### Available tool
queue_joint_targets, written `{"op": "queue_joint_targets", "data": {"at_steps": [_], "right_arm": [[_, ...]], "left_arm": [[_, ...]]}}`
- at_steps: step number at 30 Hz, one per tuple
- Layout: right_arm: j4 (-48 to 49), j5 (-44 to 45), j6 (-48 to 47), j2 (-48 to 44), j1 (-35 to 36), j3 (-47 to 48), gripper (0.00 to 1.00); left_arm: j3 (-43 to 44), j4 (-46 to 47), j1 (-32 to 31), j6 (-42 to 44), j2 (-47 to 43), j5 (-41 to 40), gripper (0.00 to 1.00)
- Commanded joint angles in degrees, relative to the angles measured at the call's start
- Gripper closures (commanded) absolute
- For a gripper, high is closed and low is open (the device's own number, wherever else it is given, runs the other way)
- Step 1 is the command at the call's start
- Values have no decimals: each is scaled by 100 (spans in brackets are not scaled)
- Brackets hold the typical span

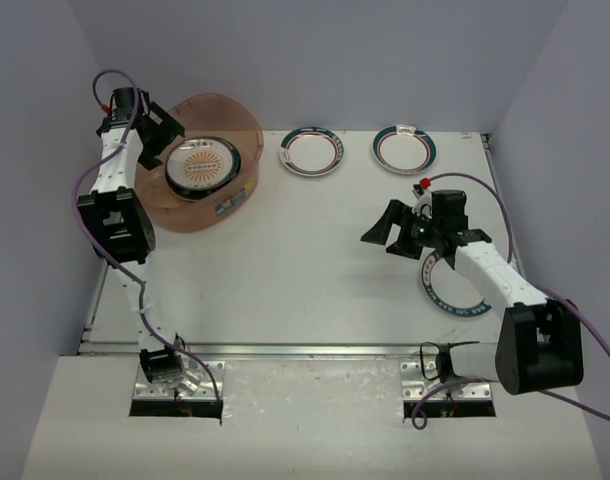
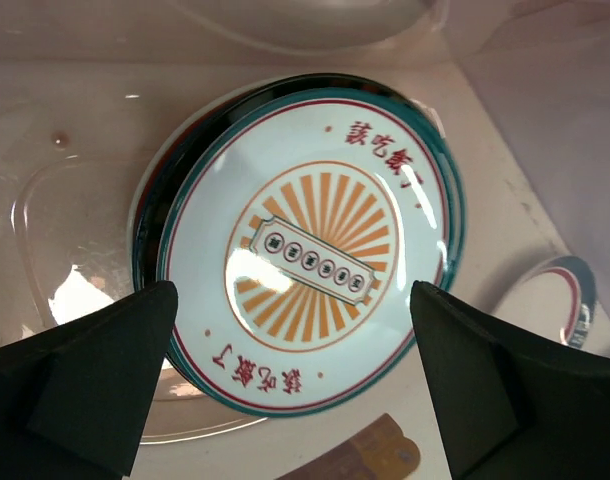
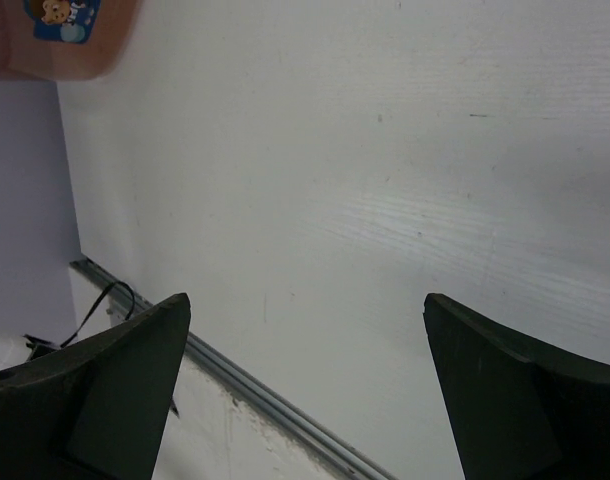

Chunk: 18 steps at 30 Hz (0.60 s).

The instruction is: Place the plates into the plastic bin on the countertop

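The pinkish plastic bin (image 1: pixel 240 120) stands at the back left of the white countertop (image 1: pixel 285 260). Inside it lies a stack of plates (image 1: pixel 203 163), topped by an orange sunburst plate (image 2: pixel 315 255) with red lettering. My left gripper (image 1: pixel 173 140) hangs open just above that stack, fingers either side of the plate's near rim and holding nothing. Two teal-and-red rimmed plates (image 1: pixel 312 150) (image 1: pixel 404 148) lie at the back of the table. A teal-lettered plate (image 1: pixel 450 292) lies partly under my right arm. My right gripper (image 1: pixel 388 235) is open and empty above bare countertop (image 3: pixel 385 150).
Purple-grey walls close in the table on the left, back and right. A metal rail (image 3: pixel 265 390) runs along the front edge. The bin's labelled corner (image 3: pixel 65 40) shows at the top left of the right wrist view. A plate (image 2: pixel 570 300) shows through the bin's wall.
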Motion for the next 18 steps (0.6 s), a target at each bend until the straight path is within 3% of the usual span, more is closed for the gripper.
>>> {"op": "queue_joint_targets", "data": {"at_steps": [1,7,10,12,18], "right_arm": [[788,-202,786,495,-28,399,1],[1973,-324,1734,1561,74,697,1],[2236,-48,1807,2128,262,1228,1],[2212,504,1855,3000,521,1789,1],[2436,1551,2685,4437,663,2856,2]], "left_arm": [[258,186,11,267,-881,357,0],[-659,356,6,369,-2048,880,0],[-1941,596,-3,362,-2915,1141,0],[-3278,1541,-119,316,-4473,1425,0],[-6126,2672,-836,162,-7365,1501,0]]}}
